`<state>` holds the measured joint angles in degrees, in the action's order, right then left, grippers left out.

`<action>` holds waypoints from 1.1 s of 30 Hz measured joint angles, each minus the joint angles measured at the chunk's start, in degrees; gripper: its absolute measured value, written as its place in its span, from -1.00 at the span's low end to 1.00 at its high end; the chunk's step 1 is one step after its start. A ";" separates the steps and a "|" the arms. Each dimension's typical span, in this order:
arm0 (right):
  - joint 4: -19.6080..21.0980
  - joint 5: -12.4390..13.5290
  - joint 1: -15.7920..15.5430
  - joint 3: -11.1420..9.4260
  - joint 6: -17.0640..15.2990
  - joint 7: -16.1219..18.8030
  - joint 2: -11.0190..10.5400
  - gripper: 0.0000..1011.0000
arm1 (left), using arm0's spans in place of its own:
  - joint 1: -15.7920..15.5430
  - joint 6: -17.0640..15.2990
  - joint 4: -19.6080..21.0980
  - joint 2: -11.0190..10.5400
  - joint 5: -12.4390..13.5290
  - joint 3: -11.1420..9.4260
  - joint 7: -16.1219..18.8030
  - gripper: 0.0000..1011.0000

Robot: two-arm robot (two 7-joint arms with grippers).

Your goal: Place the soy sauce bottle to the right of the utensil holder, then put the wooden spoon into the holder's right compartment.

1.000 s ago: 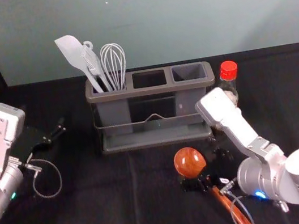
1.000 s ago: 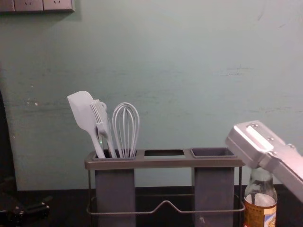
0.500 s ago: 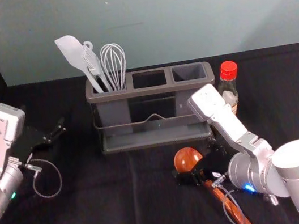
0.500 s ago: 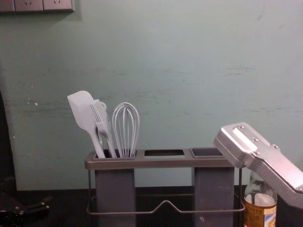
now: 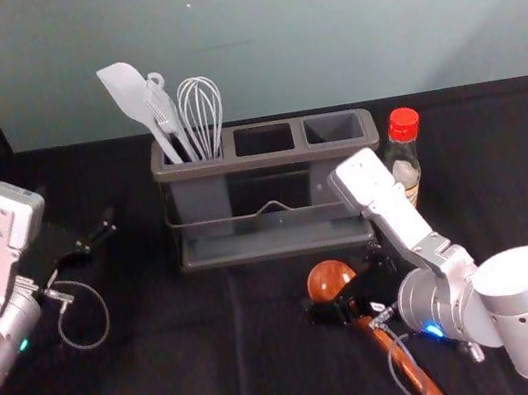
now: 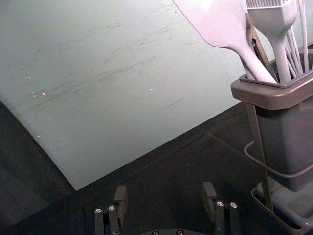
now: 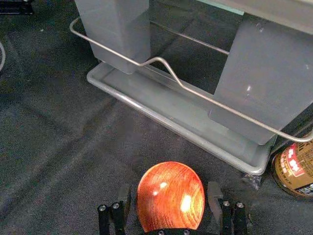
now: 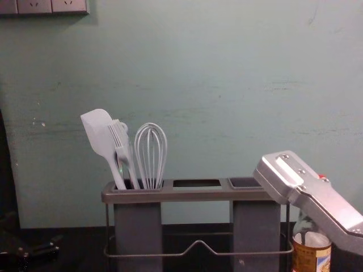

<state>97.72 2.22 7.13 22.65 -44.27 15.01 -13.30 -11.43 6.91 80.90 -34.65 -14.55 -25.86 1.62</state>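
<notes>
Reddish-brown wood gleams between the fingers (image 7: pixel 214 198) of your right gripper (image 5: pixel 348 287), seen in the head view low over the dark cloth (image 5: pixel 172 375), in front of the right part of the utensil holder (image 5: pixel 276 252). Its jaws stand wide apart, one on either side of the wooden spoon's bowl, and it has hold of nothing. Your wooden spoon (image 5: pixel 329 279) lies on the cloth with its bowl toward the holder and its handle slanting back toward you and to the right, passing beneath the gripper.

The soy sauce bottle (image 5: pixel 404 159), red-capped, stands upright just beside the holder, on its right; in the chest view, part of your right arm (image 8: pixel 317 198) crosses in front of its upper portion, above a brown and yellow label. In the holder's left compartment you have a pale spatula (image 5: pixel 128 90), a brush (image 5: pixel 163 108) and a whisk (image 5: pixel 200 107), heads up and leaning.

Your left gripper (image 5: pixel 82 213) is parked over the cloth to the left of the holder, well apart from the spoon, with its jaws spread wide and holding nothing.
</notes>
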 joint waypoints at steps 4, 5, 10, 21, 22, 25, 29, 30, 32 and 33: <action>-0.27 -0.44 0.00 -0.14 0.00 0.33 0.29 0.98 | 0.00 0.00 0.00 0.00 0.00 0.00 0.00 0.99; -0.38 -0.62 -0.01 -0.19 0.02 0.42 0.39 0.98 | 0.00 0.00 0.00 0.00 0.00 0.00 0.00 0.99; -0.54 -1.18 -0.10 -0.39 0.06 0.77 0.64 0.98 | 0.00 0.00 0.00 0.00 0.00 0.00 0.00 0.99; -0.71 -2.41 -0.46 -0.97 0.45 1.50 1.22 0.98 | 0.00 0.00 0.00 0.00 0.00 0.00 0.00 0.99; -0.76 -2.62 -0.51 -1.06 0.50 1.65 1.29 0.98 | 0.00 0.00 0.00 0.00 0.00 0.00 0.00 0.99; -0.86 -2.98 -0.59 -1.21 0.62 1.79 1.46 0.98 | 0.00 0.00 0.00 0.00 0.00 0.00 0.00 0.99; -0.93 -3.43 -0.74 -1.42 0.82 2.08 1.73 0.98 | 0.00 0.00 0.00 0.00 0.00 0.00 0.00 0.99; -0.93 -3.59 -0.79 -1.50 0.86 2.15 1.85 0.98 | 0.00 0.00 0.00 0.00 0.00 0.00 0.00 0.99; -0.93 -3.76 -0.84 -1.58 0.87 2.21 1.97 0.98 | 0.00 0.00 0.00 0.00 0.00 0.00 0.00 0.99; -0.92 -3.85 -0.86 -1.62 0.89 2.25 2.02 0.98 | 0.00 0.00 0.00 0.00 0.00 0.00 0.00 0.99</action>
<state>96.80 -1.63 6.27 21.03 -43.38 17.26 -11.28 -11.43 6.91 80.90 -34.65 -14.55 -25.86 1.62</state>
